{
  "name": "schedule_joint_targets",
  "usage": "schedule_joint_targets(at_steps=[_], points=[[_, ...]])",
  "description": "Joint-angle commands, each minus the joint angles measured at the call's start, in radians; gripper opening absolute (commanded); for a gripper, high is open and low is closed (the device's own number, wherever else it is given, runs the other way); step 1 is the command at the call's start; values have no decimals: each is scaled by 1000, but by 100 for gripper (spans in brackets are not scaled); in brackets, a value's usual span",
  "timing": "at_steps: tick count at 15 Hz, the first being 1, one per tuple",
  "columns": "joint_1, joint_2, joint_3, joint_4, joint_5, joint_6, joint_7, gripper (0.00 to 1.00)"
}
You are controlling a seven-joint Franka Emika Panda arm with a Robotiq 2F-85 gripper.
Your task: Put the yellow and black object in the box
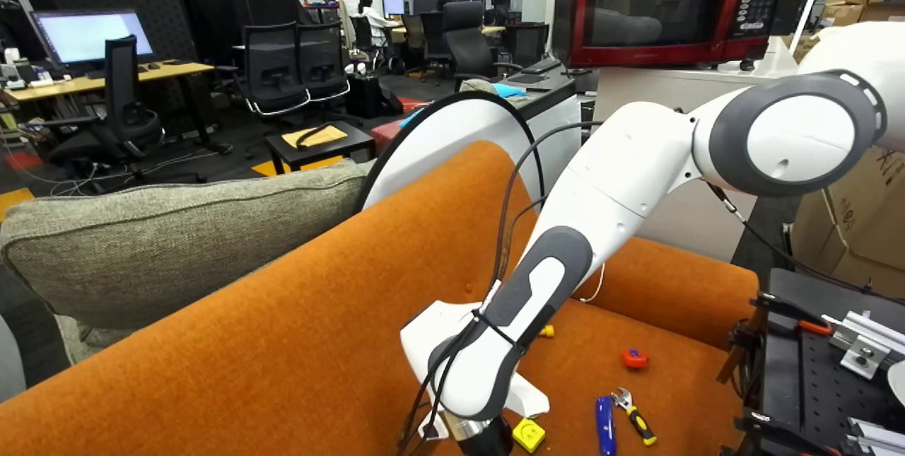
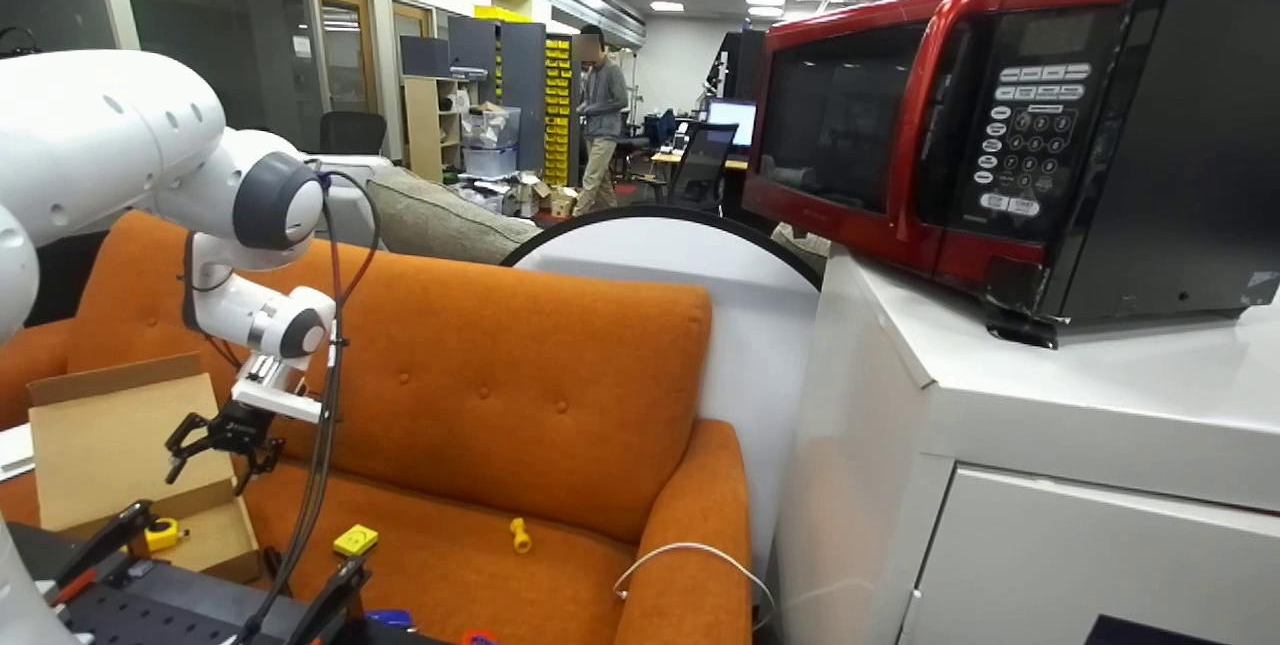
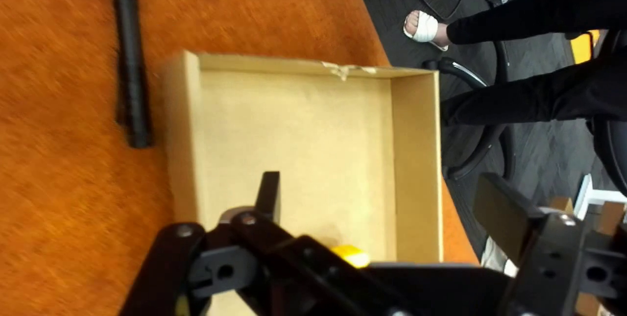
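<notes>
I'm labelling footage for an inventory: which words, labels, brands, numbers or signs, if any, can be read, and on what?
No text reads clearly.
Microwave keypad: button markings, too blurred to read.
Large cardboard box: dark markings, too unclear to quote.
Yellow square block: dark marking, cannot tell if lettering.
Yellow and black object: too small to tell.
Desk monitor: no legible text.
White rectangle on the glass wall: too small to tell.

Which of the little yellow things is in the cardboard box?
The rounded yellow and black object is inside the cardboard box; the yellow square block, yellow knobbed piece and yellow-trimmed wrench lie directly on the orange sofa.
</notes>
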Motion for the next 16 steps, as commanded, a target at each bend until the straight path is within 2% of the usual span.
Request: schedule_joint_targets(at_steps=[1, 5, 7, 8, 10, 13, 16], points=[[-132, -89, -62, -178, 35, 112, 27, 100], [-337, -151, -147, -321, 82, 213, 0, 100], [-441, -177, -159, -380, 106, 262, 0, 100], [-401, -113, -169, -275, 60, 191, -6, 100], [-445, -118, -169, -287, 64, 194, -20, 100], [-404, -115, -158, -283, 61, 195, -4, 100], [-398, -114, -167, -279, 58, 195, -1, 100]])
